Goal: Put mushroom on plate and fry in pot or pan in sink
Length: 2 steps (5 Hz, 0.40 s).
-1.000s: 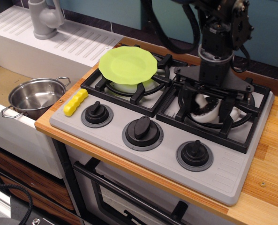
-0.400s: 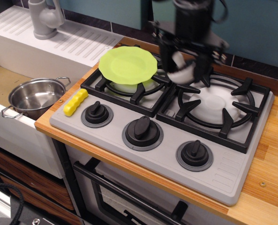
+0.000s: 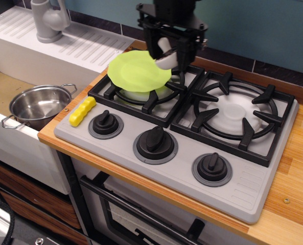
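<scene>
Pinched between the two black jaws of the gripper (image 3: 166,50) is the mushroom (image 3: 164,55). Its white body pokes out between them, tilted. The gripper hangs in the air over the back right edge of the plate (image 3: 136,71). The mushroom is above the plate's rim and looks like it is not touching it.

The plate is lime green and sits on top of the left burner grate (image 3: 141,97). It covers most of that burner. The right burner (image 3: 236,115) is bare, with its white cap in the middle.

The fry (image 3: 83,111) lies at the front left corner of the stove, just beside the left knob (image 3: 106,123). It is close to the wooden counter edge (image 3: 54,139).

The pot (image 3: 39,106) stands in the sink (image 3: 3,92), to the left of the counter and lower down. It is upright and has nothing in it. Its right handle is near the counter edge, close to the fry.

Behind the sink is the ribbed drainboard (image 3: 85,46) and the grey tap (image 3: 48,20). Between the plate and the pot there is open room over the fry and the counter edge.
</scene>
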{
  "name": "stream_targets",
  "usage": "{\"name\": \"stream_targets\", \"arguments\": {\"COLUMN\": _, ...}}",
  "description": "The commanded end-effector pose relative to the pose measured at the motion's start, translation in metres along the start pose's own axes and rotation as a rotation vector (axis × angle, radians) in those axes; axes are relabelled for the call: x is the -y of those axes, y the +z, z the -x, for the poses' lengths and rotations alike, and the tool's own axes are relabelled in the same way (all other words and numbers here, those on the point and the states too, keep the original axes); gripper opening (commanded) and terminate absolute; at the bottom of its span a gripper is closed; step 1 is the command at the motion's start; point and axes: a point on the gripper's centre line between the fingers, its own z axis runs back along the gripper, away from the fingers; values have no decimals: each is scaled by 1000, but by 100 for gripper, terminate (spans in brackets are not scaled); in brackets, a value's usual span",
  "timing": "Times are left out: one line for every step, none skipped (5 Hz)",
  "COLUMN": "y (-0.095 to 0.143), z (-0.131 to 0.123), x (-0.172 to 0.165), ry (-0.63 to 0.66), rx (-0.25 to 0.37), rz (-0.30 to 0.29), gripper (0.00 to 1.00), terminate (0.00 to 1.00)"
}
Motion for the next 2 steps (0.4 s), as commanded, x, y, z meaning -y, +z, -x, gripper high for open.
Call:
{"name": "stream_targets", "arguments": {"y": 10, "z": -12, "x": -34, "ry": -58, "rx": 103, "rz": -19, "gripper": 0, "terminate": 0}}
{"name": "stream_targets", "arguments": {"y": 6, "z": -14, "x": -46, "ry": -84, "rx": 127, "rz": -30, "gripper": 0, "terminate": 0}}
